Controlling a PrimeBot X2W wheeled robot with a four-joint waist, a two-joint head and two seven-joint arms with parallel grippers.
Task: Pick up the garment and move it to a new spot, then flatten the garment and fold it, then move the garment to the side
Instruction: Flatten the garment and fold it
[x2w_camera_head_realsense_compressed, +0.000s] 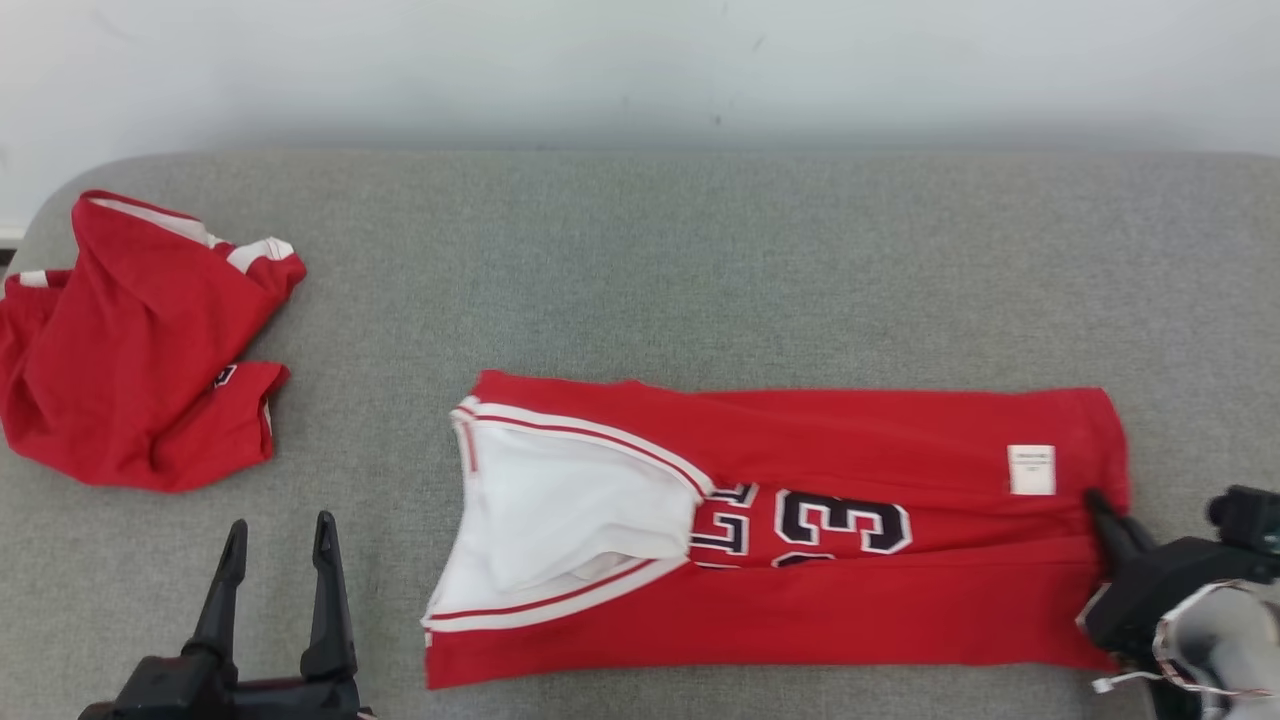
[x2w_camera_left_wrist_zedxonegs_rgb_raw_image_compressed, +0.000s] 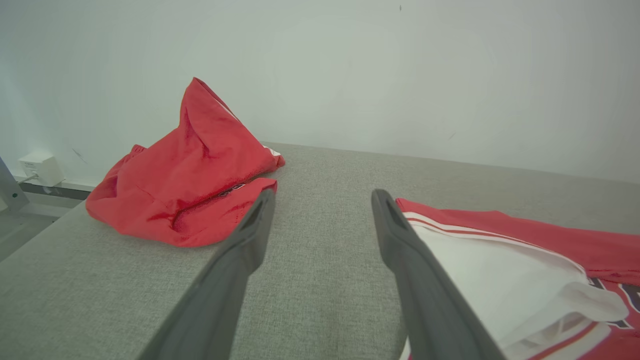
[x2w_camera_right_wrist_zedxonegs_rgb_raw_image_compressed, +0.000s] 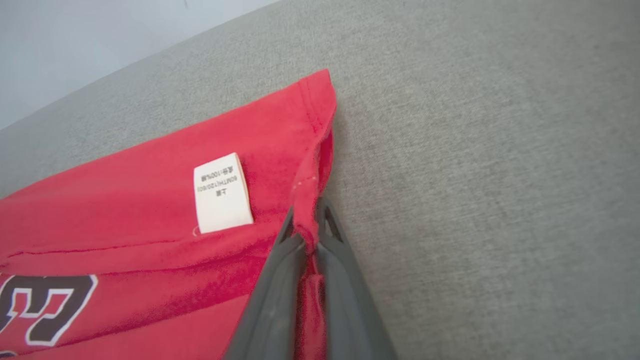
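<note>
The grey tabletop (x2w_camera_head_realsense_compressed: 700, 250) carries a red jersey (x2w_camera_head_realsense_compressed: 850, 610) folded into a long band from the centre out to 4 o'clock. A second red garment (x2w_camera_head_realsense_compressed: 130, 370) lies crumpled at 9 o'clock. The right gripper (x2w_camera_head_realsense_compressed: 1098, 503), at 4 o'clock, is clamped on the jersey's hem. The left gripper (x2w_camera_head_realsense_compressed: 280, 526) stands spread at 7 o'clock, holding nothing. A white label (x2w_camera_head_realsense_compressed: 1031, 469) sits near the pinched hem.

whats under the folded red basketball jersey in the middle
Grey fabric tabletop shows all around the folded red basketball jersey, which lies flat on it. Anything beneath is covered by the cloth. The right hand pinches its hem edge.
</note>
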